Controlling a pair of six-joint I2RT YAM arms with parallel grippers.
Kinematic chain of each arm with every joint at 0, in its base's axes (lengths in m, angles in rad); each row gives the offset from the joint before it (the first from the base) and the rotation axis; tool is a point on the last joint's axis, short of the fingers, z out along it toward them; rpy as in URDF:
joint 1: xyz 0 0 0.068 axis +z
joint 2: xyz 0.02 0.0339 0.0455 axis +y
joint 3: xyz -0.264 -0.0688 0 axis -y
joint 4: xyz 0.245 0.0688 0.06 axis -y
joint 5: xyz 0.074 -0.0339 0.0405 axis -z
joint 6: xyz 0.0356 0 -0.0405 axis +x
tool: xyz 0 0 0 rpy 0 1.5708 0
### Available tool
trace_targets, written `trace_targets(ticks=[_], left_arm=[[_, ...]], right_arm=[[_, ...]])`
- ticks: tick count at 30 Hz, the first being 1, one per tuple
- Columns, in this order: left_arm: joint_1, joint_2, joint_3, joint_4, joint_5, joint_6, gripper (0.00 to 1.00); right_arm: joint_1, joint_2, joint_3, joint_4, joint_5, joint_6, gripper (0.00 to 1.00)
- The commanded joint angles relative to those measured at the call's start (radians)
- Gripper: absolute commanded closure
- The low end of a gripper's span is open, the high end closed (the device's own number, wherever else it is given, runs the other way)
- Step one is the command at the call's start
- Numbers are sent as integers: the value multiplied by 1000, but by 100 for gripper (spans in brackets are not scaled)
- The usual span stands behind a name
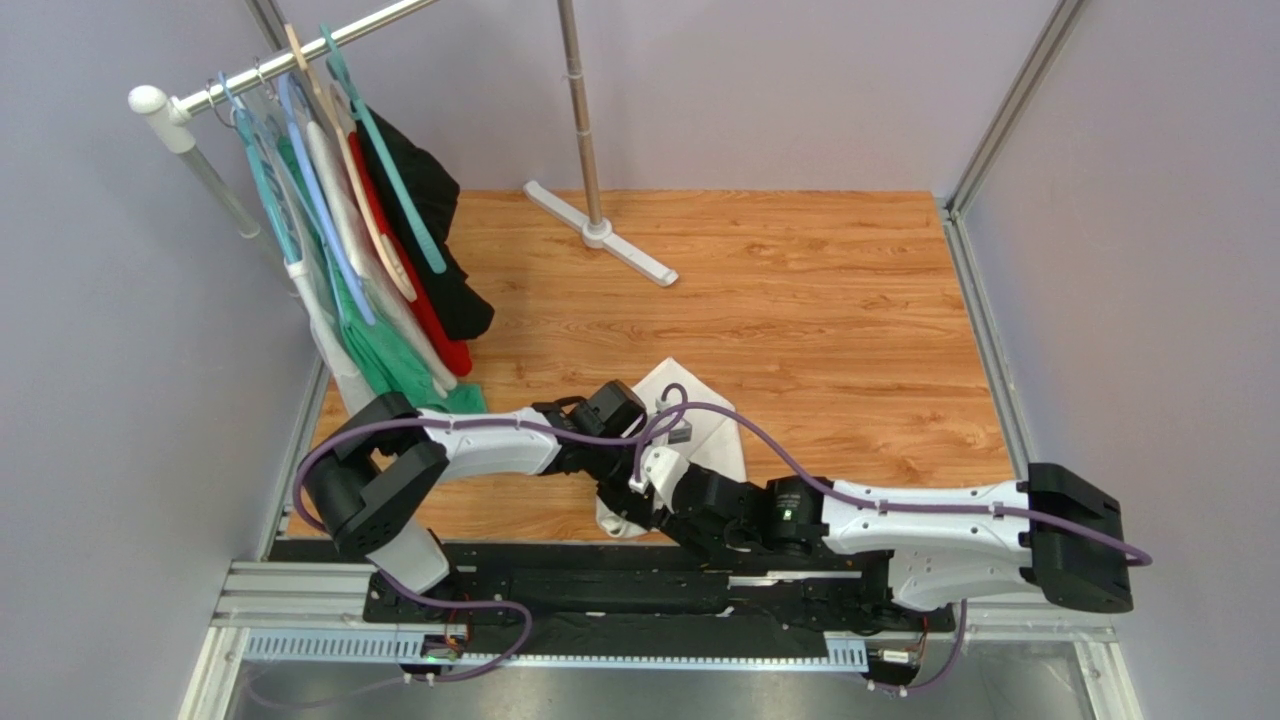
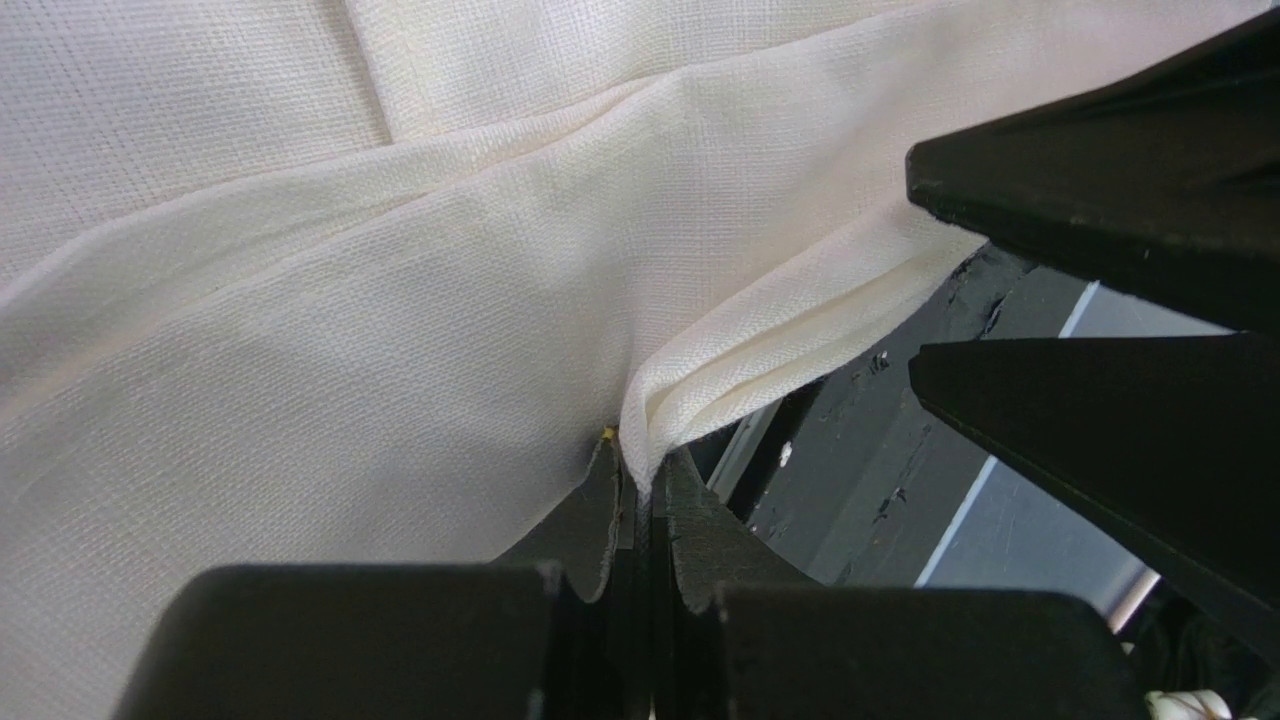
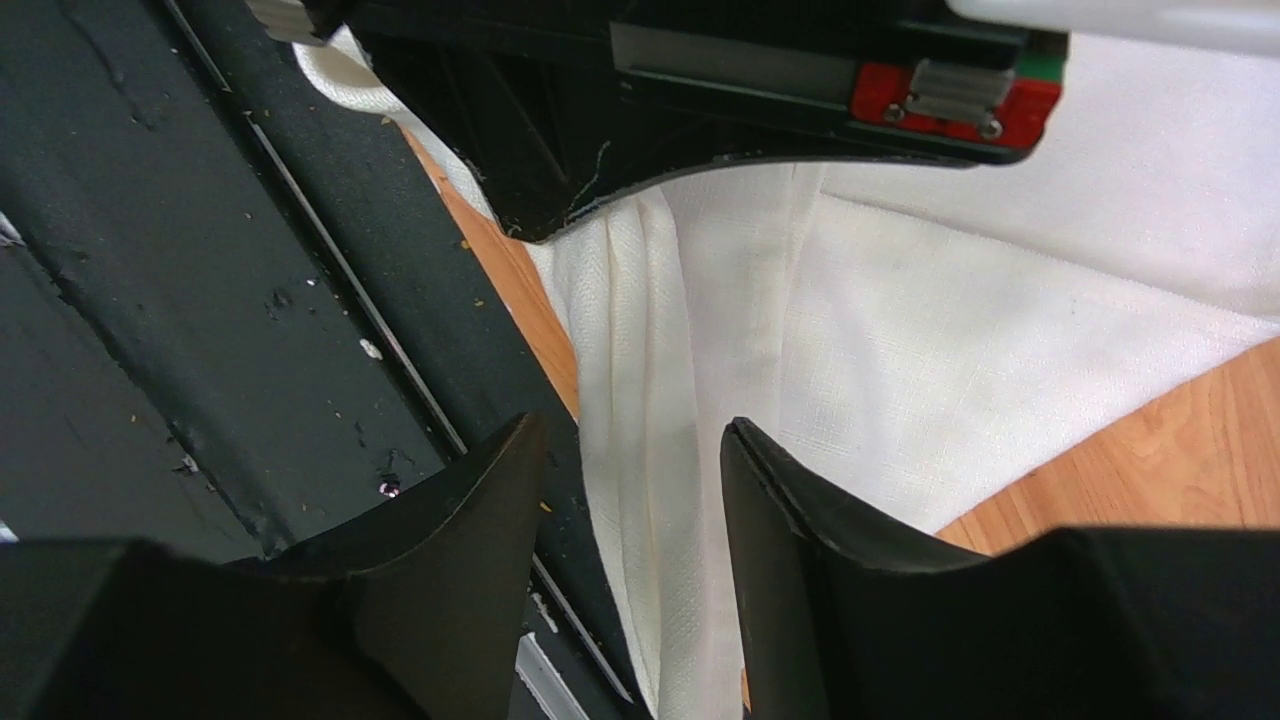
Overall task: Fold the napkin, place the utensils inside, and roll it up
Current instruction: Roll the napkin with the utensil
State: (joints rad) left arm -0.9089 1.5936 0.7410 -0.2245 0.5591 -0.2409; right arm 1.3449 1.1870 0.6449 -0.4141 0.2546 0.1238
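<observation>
Left hand [image 2: 643,483] pinches napkin [image 2: 376,330] edge

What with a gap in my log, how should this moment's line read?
left fingers: shut on napkin; right fingers: open over napkin edge; utensils: unseen

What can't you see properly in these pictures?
Top view: the arms cover much of the napkin, hiding its folds.
Utensils: none shows in any view; perhaps under cloth or arms.
Left wrist view: the napkin runs past the edges.
Right wrist view: unclear whether the open right end effector touches the napkin.
</observation>
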Motion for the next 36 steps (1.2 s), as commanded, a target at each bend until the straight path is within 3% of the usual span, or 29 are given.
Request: trace_targets(ticks=[1,18,23,29,36], left_arm=[[-2,22,6,-52,2,14,100],[8,6,9,-52,15,20,100],[8,5,5,-52,15,22,100],[8,8,9,-53,13,25,100],[8,5,9,-56,10,23,100]], right_arm=[[10,25,59,14,-20,-15,49],[7,210,156,-66,-28,-16,54],[5,180,148,-71,90,4,52],[0,126,147,-55,107,-21,50],[-43,131,153,-80,-29,-24,50]])
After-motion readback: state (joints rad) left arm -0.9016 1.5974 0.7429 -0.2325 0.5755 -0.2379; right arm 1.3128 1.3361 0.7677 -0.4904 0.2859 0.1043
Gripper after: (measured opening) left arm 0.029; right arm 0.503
